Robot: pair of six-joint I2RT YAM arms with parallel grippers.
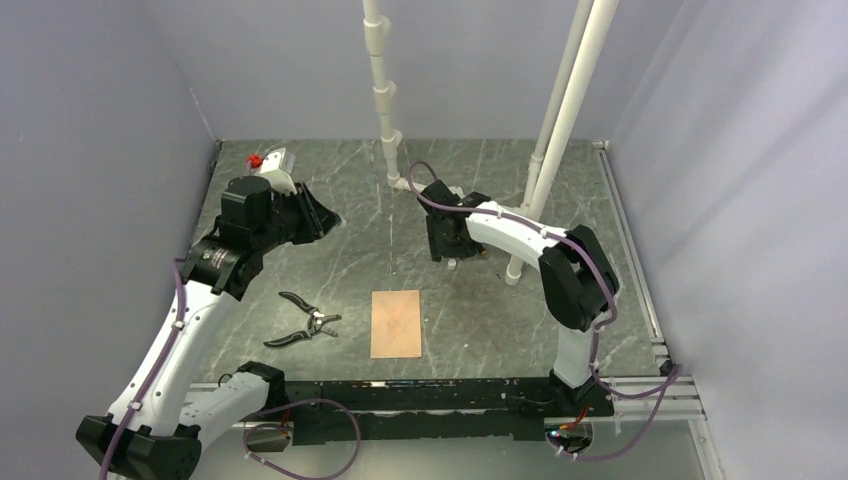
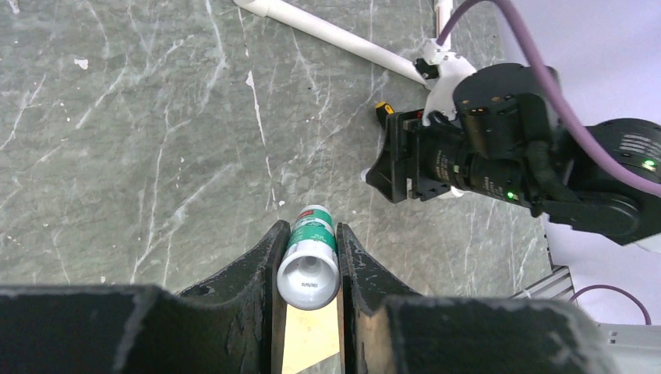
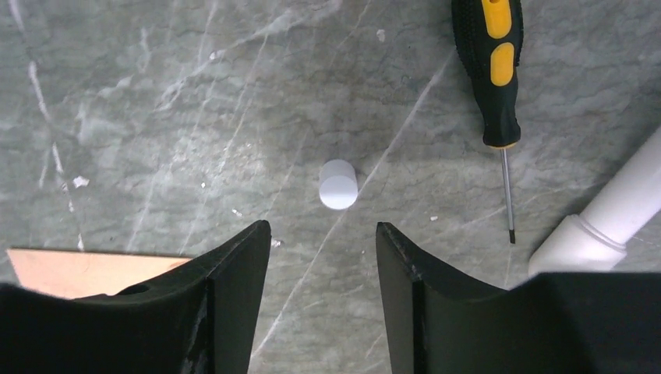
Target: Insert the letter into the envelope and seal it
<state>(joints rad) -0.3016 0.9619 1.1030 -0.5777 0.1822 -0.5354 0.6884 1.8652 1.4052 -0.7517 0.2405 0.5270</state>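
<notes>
A grey-green marbled table (image 1: 480, 300) is enclosed by plain pale walls (image 1: 120, 120), and white pipes (image 1: 385, 100) rise upright from its far part. A metal rail (image 1: 640, 290) runs along the table's right edge. The envelope (image 1: 396, 323) is seen lying flat on the near middle of the table as a tan rectangle with faint lines at its centre; no separate letter can be made out. Black pliers (image 1: 305, 326) are laid just to its left, apart from it. The left gripper (image 1: 322, 213) is held over the far left of the table and is clamped on a white glue stick (image 2: 310, 261) with a green label. The right gripper (image 3: 323, 230) is held above the table beyond the envelope, its jaws spread with nothing between them. A small white cap (image 3: 338, 185) rests on the surface just past its fingertips, and a black-and-yellow screwdriver (image 3: 495, 70) lies further right, beside a pipe's foot (image 3: 608, 218).
</notes>
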